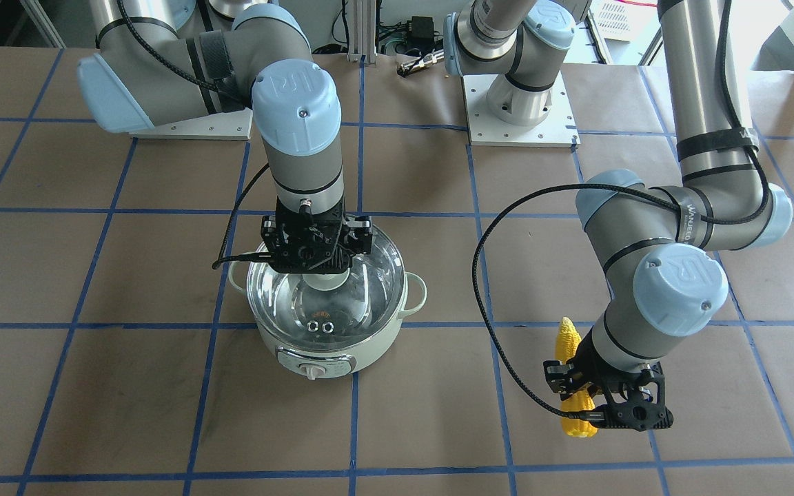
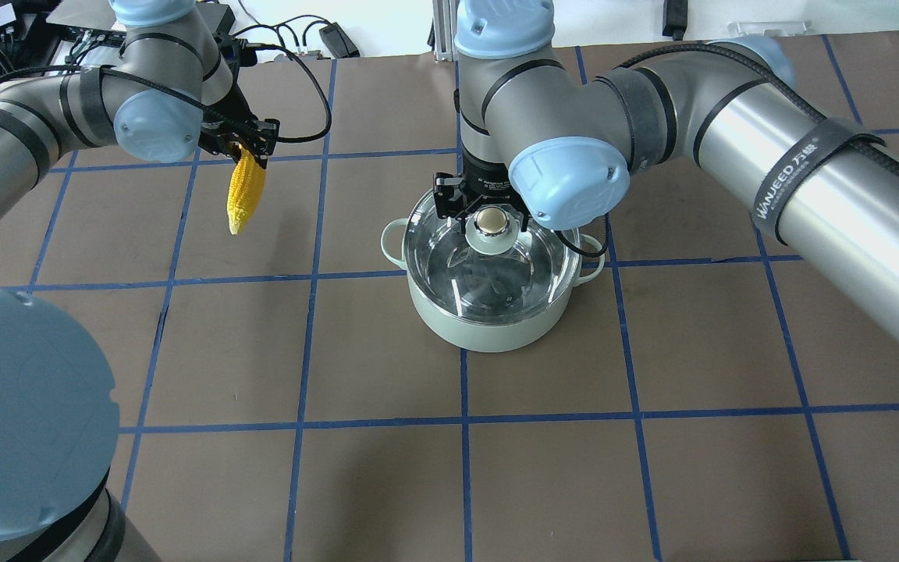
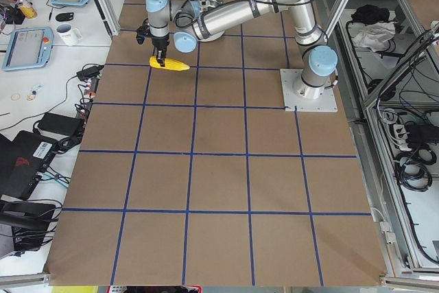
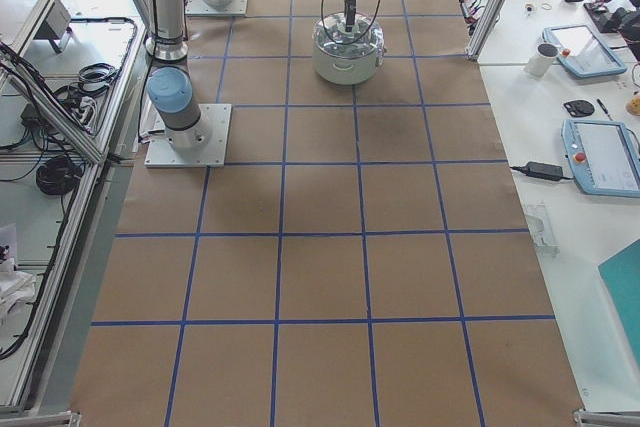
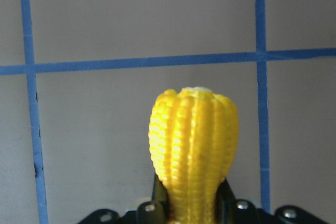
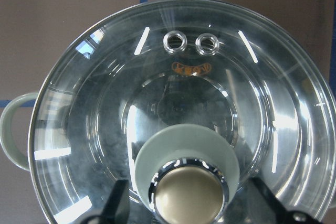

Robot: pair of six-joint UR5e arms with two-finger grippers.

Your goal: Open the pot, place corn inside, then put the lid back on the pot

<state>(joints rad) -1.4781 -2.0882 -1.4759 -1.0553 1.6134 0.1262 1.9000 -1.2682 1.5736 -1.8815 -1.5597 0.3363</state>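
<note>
Right pincer [image 1: 318,253] sits over the pot [image 2: 488,332], released. Its fingers [image 6: 116,205] straddle the lid's gold knob [image 6: 186,195], with a gap showing on each side in the right wrist view. The glass lid [image 6: 105,103] is on the pot and its two vent holes [image 6: 176,41] are on the side toward the control panel. The pot stands on the desk [image 1: 163,413] near the middle, on a blue tape line, knob panel facing away from the robot.

Left pincer [image 1: 586,394] is clenched on the corn [image 2: 245,191], gripping it near the thick end, with the pointed end sticking out toward the robot's side. The corn is well apart from the pot, on the robot's left. The corn is held up in the air, well clear of the desk. Left wrist view: corn between the two fingers, with brown desk and blue tape lines behind it.
</note>
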